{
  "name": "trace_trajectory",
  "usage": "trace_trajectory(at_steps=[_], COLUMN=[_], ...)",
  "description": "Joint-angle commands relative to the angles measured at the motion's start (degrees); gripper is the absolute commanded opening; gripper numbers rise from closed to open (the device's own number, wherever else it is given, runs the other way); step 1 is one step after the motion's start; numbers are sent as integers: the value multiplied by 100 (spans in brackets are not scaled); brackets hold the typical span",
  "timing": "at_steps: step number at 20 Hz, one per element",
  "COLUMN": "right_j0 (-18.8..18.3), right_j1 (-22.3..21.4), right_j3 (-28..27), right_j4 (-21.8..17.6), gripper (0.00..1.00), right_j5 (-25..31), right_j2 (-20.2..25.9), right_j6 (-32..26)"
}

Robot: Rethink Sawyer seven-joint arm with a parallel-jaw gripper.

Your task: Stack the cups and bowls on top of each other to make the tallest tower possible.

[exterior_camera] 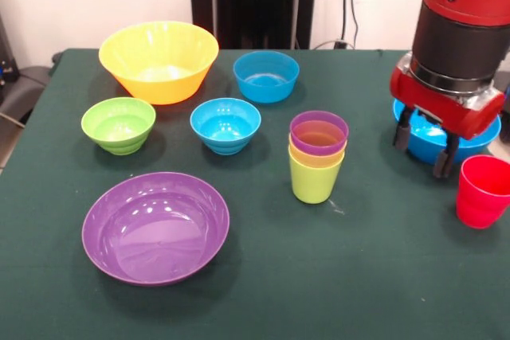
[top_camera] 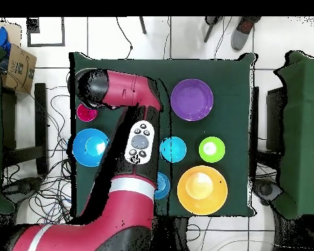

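Above the table, the gripper [exterior_camera: 425, 152] hangs open and empty in front of the large blue bowl [exterior_camera: 425, 142], the red cup [exterior_camera: 482, 191] just beside it, the three-cup tower [exterior_camera: 317, 157] well apart mid-table.

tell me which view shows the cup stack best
The front view. There the stack stands in full: purple cup nested in yellow, yellow in lime green, upright on the table, apart from the gripper. In the overhead view the arm covers it, so none of it shows.
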Motion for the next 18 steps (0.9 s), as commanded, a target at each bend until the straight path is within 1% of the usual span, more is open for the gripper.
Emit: trace_trajectory(at_steps=[1, 6, 10, 14, 18], right_j0=[-270, -430, -523, -604, -686], right_j1=[-95, -187, -466, -733, -864], right_j3=[499, 524, 660, 876, 957], right_j4=[-470, -530, -550, -557, -609], gripper=[100, 100, 100, 100, 100], right_j5=[242, 319, 553, 664, 757], right_j2=[1204, 1505, 1654, 1774, 1907], right_j6=[-1627, -1780, -1811, -1797, -1808])
